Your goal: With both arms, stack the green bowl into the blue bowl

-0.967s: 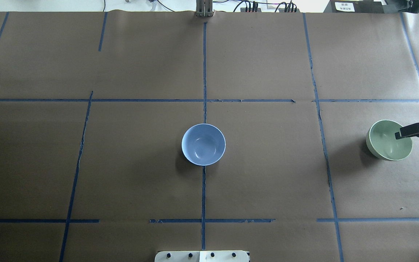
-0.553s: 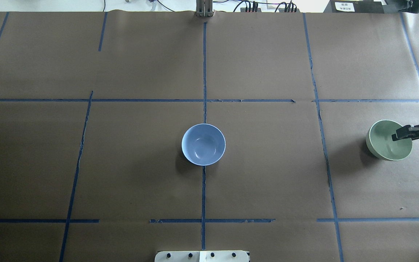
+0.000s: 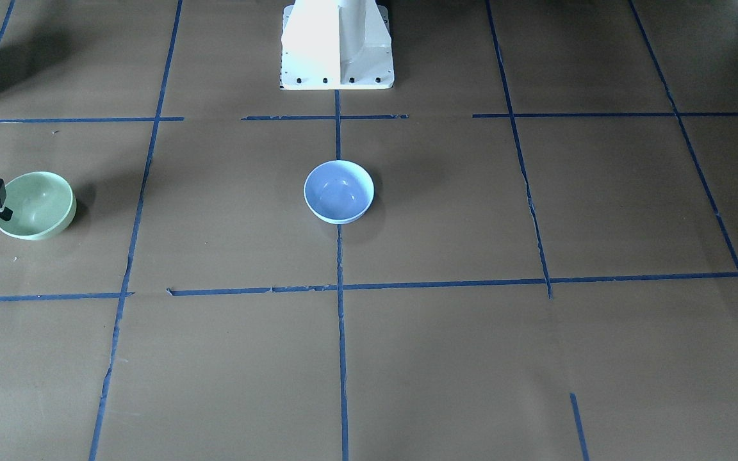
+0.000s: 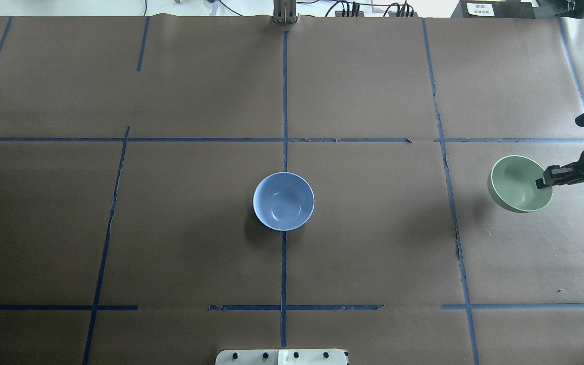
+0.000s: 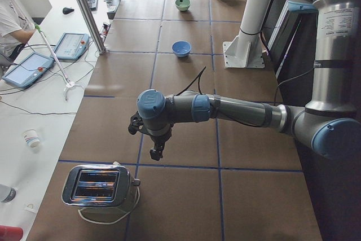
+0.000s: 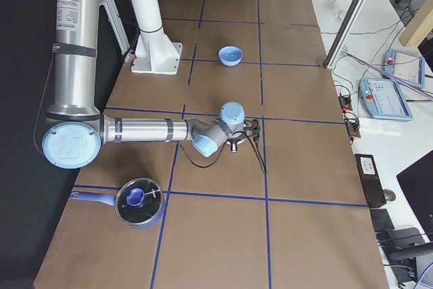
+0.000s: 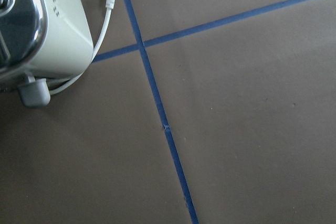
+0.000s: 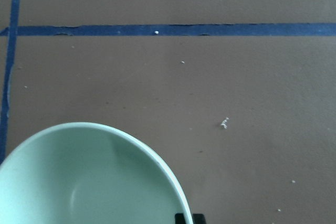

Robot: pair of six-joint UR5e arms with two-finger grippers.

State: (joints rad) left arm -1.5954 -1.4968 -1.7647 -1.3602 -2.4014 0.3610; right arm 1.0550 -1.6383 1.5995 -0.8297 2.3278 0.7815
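The pale green bowl (image 4: 516, 180) is at the table's right side, tilted, and seems to hang a little above the paper. My right gripper (image 4: 543, 181) is shut on its right rim; the bowl also shows in the front view (image 3: 39, 203) and the right wrist view (image 8: 79, 182). The pale blue bowl (image 4: 284, 201) stands alone at the table's centre, on the middle tape line. My left gripper (image 5: 154, 152) shows only in the left side view, far from both bowls, pointing down near a toaster; I cannot tell whether it is open or shut.
A chrome toaster (image 5: 101, 187) with a white cord stands at the table's left end, close to the left wrist. A blue lidded pot (image 6: 139, 201) sits at the right end. The white pedestal (image 3: 337, 45) stands at the robot's side.
My right gripper has moved toward the table's centre, carrying the green bowl with it; the bowl now sits further left and a bit further back. The blue bowl has not moved.
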